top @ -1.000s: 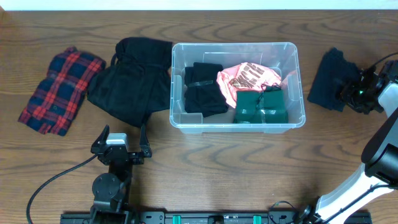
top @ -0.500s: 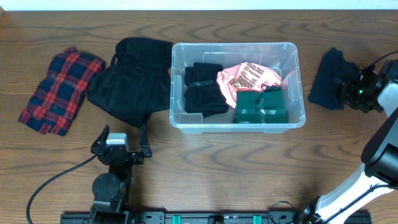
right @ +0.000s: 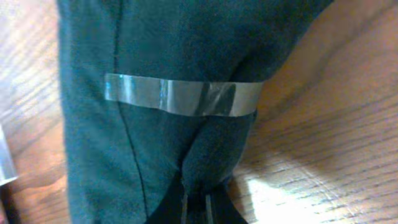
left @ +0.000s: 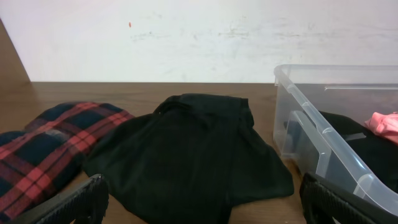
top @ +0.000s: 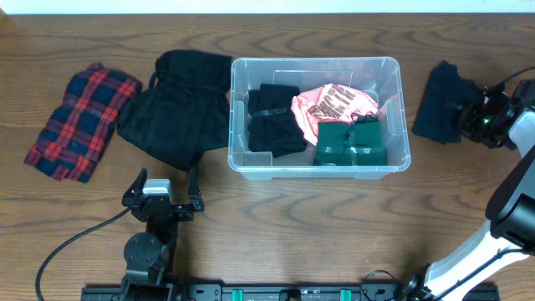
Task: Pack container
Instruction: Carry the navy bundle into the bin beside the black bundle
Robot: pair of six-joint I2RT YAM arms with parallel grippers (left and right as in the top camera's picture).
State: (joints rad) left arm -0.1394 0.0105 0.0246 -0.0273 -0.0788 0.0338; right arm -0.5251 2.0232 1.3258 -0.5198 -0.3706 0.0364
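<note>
The clear plastic container [top: 404, 125] stands at the table's middle and holds a black garment [top: 272, 121], a pink garment [top: 334, 102] and folded green garments [top: 351, 144]. Its left wall shows in the left wrist view [left: 323, 134]. My right gripper [top: 470, 117] is right of the container, shut on the edge of a dark folded garment [top: 436, 104] lying on the table. In the right wrist view the garment [right: 168, 56] has a strip of clear tape around it, and the fingers [right: 198, 208] pinch its fabric. My left gripper [top: 163, 196] is open and empty near the front edge.
A black garment [top: 180, 104] lies just left of the container, also in the left wrist view [left: 186, 149]. A red and blue plaid shirt [top: 84, 121] lies at the far left, seen too in the left wrist view [left: 43, 146]. A cable runs from the left arm's wrist.
The right gripper and the dark garment have shifted slightly toward the table's far edge. The left arm has not moved.
</note>
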